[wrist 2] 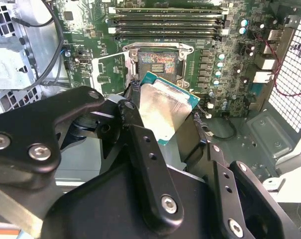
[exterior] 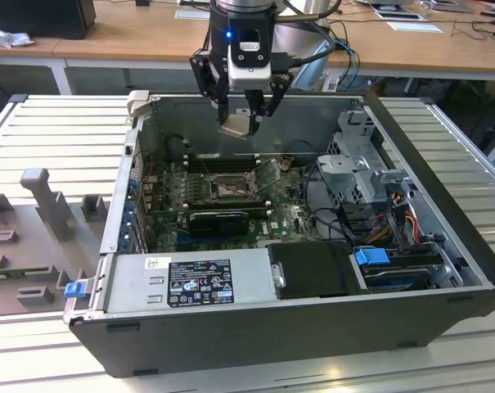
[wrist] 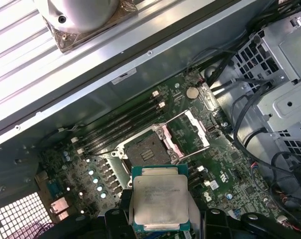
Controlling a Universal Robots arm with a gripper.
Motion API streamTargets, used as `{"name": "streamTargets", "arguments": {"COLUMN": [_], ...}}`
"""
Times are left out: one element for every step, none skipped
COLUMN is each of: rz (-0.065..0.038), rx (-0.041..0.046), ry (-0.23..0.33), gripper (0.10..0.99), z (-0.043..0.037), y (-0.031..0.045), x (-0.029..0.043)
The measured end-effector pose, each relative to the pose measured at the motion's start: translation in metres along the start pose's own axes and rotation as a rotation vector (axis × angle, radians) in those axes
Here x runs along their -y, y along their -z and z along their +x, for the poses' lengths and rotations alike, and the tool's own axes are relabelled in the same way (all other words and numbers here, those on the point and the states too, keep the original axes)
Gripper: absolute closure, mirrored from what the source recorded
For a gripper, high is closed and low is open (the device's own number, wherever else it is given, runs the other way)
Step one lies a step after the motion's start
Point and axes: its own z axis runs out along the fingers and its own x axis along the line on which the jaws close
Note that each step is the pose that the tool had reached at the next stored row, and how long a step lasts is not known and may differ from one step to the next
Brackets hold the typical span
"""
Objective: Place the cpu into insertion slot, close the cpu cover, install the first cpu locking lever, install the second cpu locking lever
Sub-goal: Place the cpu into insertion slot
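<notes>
A ribbed grey metal table (exterior: 59, 131) runs across the exterior view, and behind it stands a second table of pale wood (exterior: 132, 37) with papers and cables on it. At the exterior view's left, grey moulded fixtures (exterior: 42, 196) sit on the ribbed top. In the middle lies an open computer case (exterior: 255, 327) on its side, with a labelled power supply (exterior: 190, 282) along its near edge and the green motherboard (exterior: 169, 192) on its floor. On that board, the insertion slot (exterior: 229, 187) (wrist 2: 157, 63) (wrist: 149, 151) lies bare, its contact field uncovered, just beside the long black memory sticks (exterior: 218, 161). The cpu cover (exterior: 272, 170) (wrist 2: 110, 74) (wrist: 187, 130) stands swung open at the slot's side, toward the exterior view's right. Farther right are a metal drive cage (exterior: 366, 176) and bundled cables (exterior: 398, 217). The arm comes down from the upper edge of the exterior view over the rear wall of the case, wrist pointing downward. Its end effector (exterior: 240, 123) (wrist 2: 162, 122) (wrist: 160, 221) has its two black fingers (wrist 2: 135, 129) set wide apart on opposite edges of the cpu (exterior: 235, 125) (wrist 2: 165, 107) (wrist: 157, 196). The chip hangs in the air above the board, well apart from the slot and touching nothing but the fingers.
</notes>
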Motion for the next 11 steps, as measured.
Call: {"name": "streamTargets", "arguments": {"rz": [0.000,0.000,0.000,0.000,0.000,0.000,0.000,-0.001,-0.001,-0.001,-0.001], "rx": [0.0003,0.0005,0.0009,0.0013,0.0015,0.0017,0.0020,0.0021,0.0024,0.0025,0.0027], "ry": [-0.003,-0.006,-0.011,-0.014,-0.017,-0.019,-0.022,-0.024,-0.027,-0.029,-0.031], "gripper": [0.557,0.557,0.557,0.557,0.557,0.557,0.557,0.557,0.557,0.557,0.557], "z": [0.0000,0.0000,0.0000,0.0000,0.0000,0.0000,0.0000,0.0000,0.0000,0.0000,0.0000], "y": [0.0000,0.0000,0.0000,0.0000,0.0000,0.0000,0.0000,0.0000,0.0000,0.0000,0.0000], "x": [0.0000,0.0000,0.0000,0.0000,0.0000,0.0000,0.0000,0.0000,0.0000,0.0000,0.0000]}}
